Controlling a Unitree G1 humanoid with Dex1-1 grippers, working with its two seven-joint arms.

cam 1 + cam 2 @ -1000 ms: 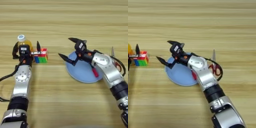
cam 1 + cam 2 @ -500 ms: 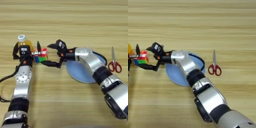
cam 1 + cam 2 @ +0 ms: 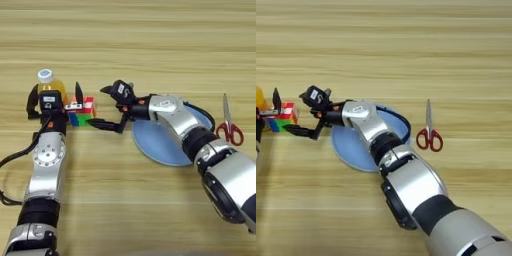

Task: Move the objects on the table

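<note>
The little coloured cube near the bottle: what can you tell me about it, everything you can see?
The puzzle cube is small, with faces split into red, green, blue and white squares, plastic by its look. It sits on the wooden table, just right of the orange drink bottle. The left gripper partly covers its left side, one black finger standing upright at its top edge. The right gripper, fingers spread, has one fingertip near the cube's lower right corner; whether it touches is unclear. The light-blue plate lies further right.

Right gripper (image 3: 102, 107) now beside cube (image 3: 83, 111).
</note>
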